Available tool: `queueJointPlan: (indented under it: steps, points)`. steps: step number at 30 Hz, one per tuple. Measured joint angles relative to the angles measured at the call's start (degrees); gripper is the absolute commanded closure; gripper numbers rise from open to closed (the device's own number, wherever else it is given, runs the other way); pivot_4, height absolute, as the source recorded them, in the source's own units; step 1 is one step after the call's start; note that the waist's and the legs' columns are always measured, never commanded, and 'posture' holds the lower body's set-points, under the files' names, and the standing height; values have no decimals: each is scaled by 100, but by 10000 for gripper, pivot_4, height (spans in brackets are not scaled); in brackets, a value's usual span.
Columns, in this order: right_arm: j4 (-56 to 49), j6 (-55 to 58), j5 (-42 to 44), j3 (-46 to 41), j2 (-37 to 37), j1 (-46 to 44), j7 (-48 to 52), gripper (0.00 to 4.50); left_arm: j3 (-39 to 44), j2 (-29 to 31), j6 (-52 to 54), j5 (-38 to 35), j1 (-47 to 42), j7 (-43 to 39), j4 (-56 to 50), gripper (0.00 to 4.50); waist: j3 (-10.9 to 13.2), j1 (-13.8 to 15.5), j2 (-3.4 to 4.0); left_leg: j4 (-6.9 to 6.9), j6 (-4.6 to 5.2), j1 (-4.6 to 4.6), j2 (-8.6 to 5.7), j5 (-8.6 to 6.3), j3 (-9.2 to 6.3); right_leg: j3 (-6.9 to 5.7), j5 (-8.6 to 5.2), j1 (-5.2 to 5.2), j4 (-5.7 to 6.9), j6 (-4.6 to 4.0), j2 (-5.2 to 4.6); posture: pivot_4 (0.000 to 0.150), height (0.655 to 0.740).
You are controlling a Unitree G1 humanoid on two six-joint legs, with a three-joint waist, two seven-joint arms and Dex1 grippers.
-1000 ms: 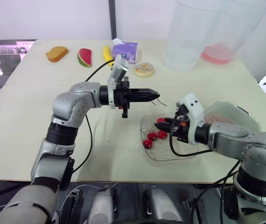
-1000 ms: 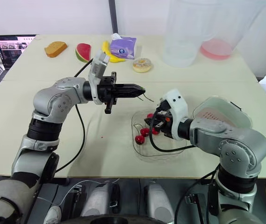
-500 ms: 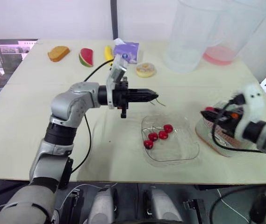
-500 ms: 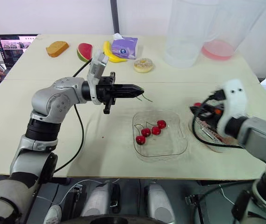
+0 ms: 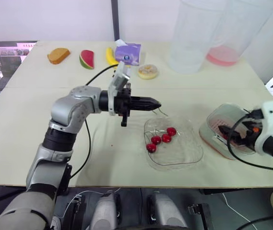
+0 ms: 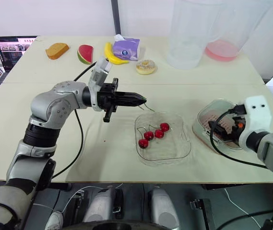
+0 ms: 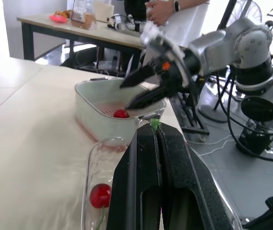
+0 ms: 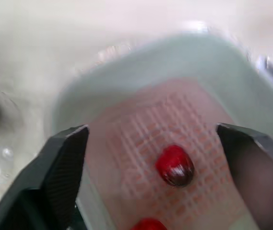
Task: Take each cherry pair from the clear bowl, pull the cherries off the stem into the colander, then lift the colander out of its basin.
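Green stem [image 7: 154,125] tip is all you see past your left gripper [image 5: 158,104], clamped on it, long axis left-right, pointing right. Your right gripper [image 8: 151,128] hangs wide over the colander [image 6: 214,116].

Most of stem [image 7: 154,125] hidden between left jaws; lower cherry [image 8: 148,224] in colander [image 8: 141,117] cut by edge

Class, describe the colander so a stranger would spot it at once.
Find the near right corner of the cream table. A pale basin sits there beside the clear bowl. The colander is the pink slotted insert inside it, holding loose cherries.
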Motion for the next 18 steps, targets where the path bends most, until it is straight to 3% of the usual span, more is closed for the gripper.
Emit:
queueJointPlan:
  steps: [4, 10, 18]
  points:
    - [-297, -266, 642, -500, -301, -194, 663, 366, 5, 160, -40, 1, 45, -46, -68, 45000, 1, 4, 0, -4, 0, 0, 1, 0, -4, -3, 0, 2, -4, 0, 1, 1500, 7400]
    - [-689, -1042, 2439, -740, -433, -99, 1861, 366, 30, 693, -150, -8, 377, -321, -458, 45000, 2, -8, -2, -5, 0, 5, 2, 0, -5, -4, 0, 10, -6, 0, -1, 1500, 7400]
    - [-799, -2157, 1821, 816, -893, 460, 2463, 366, 289, 1399, -90, -98, 1053, -400, -1141, 45000, 4, 4, -5, -3, 2, 18, 1, -1, -5, -6, 0, 25, -10, 0, -14, 1500, 7400]
